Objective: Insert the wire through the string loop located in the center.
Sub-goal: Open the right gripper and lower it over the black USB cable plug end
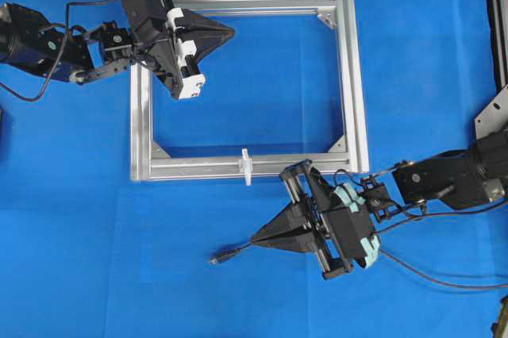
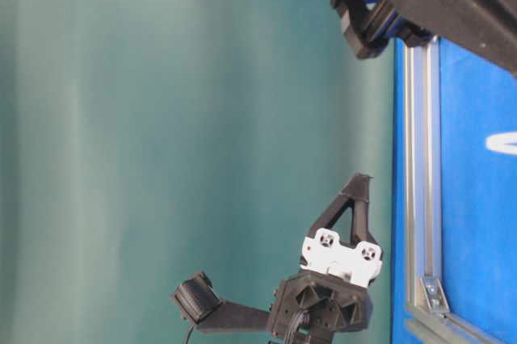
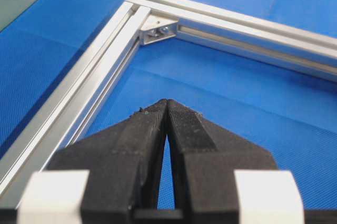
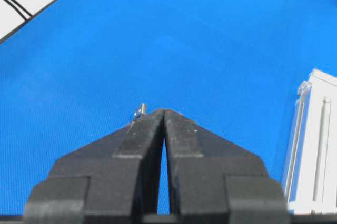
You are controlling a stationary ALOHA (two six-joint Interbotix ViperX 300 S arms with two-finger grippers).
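The wire (image 1: 235, 251) is a thin black cable on the blue mat, ending in a small plug (image 1: 215, 259) at the lower middle. My right gripper (image 1: 254, 240) points left and is shut on the wire just behind the plug, whose tip (image 4: 139, 111) peeks out beside the shut fingertips (image 4: 165, 111). Behind the gripper the wire trails off to the right (image 1: 444, 281). The string loop (image 1: 247, 165), a small white piece, sits on the near rail of the silver frame (image 1: 349, 76), a little above the right gripper. My left gripper (image 1: 232, 32) is shut and empty over the frame's far rail; it also shows in the left wrist view (image 3: 167, 101).
The rectangular aluminium frame (image 3: 105, 77) lies flat with triangular corner brackets (image 3: 158, 31) inside its corners. Blue mat fills the inside of the frame and the space around it. A metal piece (image 1: 492, 116) stands at the right edge. From table level I see the left gripper (image 2: 361, 178) beside the frame (image 2: 416, 158).
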